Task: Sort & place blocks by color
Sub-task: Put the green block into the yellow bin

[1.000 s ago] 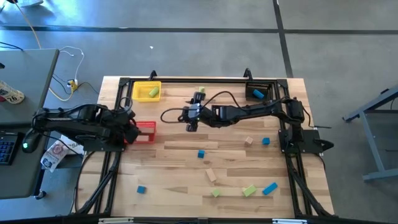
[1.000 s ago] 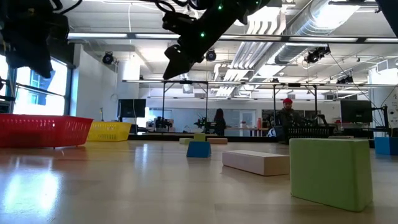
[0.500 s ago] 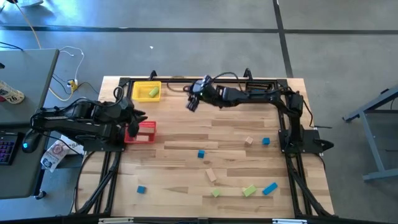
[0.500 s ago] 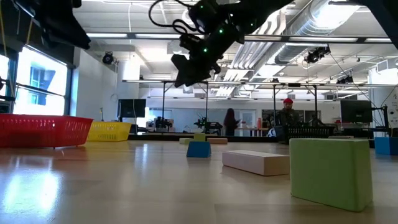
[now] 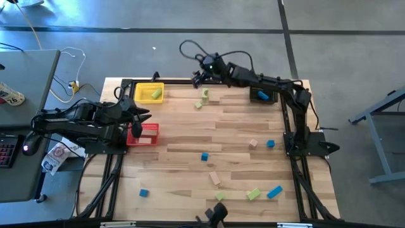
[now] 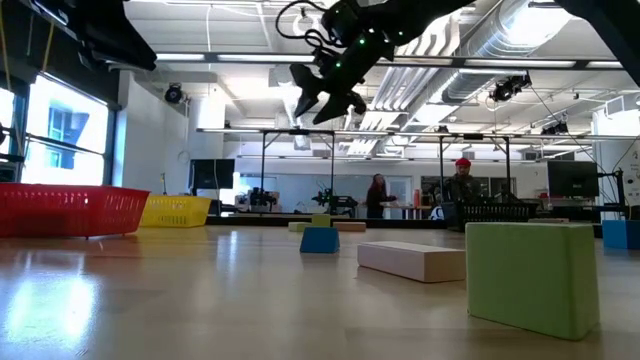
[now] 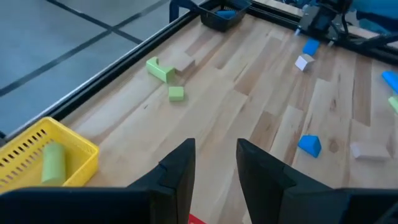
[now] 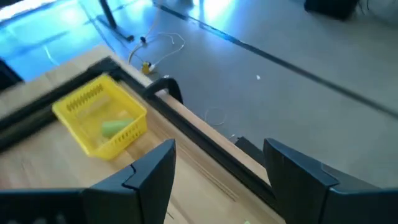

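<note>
Blue, green and tan blocks lie scattered on the wooden table (image 5: 190, 133): a blue one (image 5: 204, 156) mid-table, a tan bar (image 5: 215, 178), and a green block (image 5: 254, 194) and a blue one (image 5: 274, 191) near the front. Two green blocks (image 5: 198, 104) and a tan one (image 5: 213, 98) lie near the far edge. A green block (image 8: 115, 128) lies in the yellow bin (image 5: 149, 92). My left gripper (image 7: 214, 168) hovers open above the red bin (image 5: 144, 134). My right gripper (image 5: 197, 77) hangs open in the air over the far edge, right of the yellow bin.
A black bin (image 5: 261, 95) at the far right holds a blue block. A black frame rail (image 5: 190, 80) runs along the far edge. People stand in the room beyond the table (image 6: 462, 185). A desk (image 5: 19, 76) stands left of the table.
My right gripper has swung from mid-table toward the far edge, rising and rolling as it went, and has stayed open. My left gripper has risen a little above the red bin and tipped from pointing down to pointing more level.
</note>
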Controlling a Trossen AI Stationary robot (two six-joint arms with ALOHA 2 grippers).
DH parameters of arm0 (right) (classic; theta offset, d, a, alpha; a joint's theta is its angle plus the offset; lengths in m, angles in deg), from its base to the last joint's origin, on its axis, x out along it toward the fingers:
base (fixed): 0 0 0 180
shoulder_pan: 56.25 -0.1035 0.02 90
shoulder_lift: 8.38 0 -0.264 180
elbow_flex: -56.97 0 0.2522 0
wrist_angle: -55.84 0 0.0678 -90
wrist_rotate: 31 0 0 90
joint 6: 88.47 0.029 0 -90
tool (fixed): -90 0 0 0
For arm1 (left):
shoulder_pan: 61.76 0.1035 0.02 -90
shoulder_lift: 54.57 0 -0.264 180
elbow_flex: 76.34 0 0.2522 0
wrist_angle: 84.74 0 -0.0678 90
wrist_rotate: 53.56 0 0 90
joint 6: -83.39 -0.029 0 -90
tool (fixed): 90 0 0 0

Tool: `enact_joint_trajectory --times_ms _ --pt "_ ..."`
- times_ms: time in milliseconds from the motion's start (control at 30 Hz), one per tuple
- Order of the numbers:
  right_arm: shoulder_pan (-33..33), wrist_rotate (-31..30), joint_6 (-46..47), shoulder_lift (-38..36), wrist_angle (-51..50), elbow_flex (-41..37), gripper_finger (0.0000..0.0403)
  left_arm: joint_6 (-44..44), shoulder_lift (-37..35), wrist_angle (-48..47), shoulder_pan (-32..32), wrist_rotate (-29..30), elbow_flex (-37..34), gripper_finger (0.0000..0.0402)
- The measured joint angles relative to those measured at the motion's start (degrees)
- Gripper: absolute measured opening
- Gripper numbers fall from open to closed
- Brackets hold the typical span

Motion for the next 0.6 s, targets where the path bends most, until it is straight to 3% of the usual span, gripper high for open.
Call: enact_joint_trajectory --times_ms 333,600 --pt "2.3 2.6 9.7 0.6 -6.1 0.3 0.0229 -3.6 0.0 0.0 0.0 4.2 0.0 0.0106" --pt "1.9 2.9 13.0 5.1 -7.3 0.3 0.0229 -3.1 0.5 -0.1 0.0 4.9 0.0 0.0158"
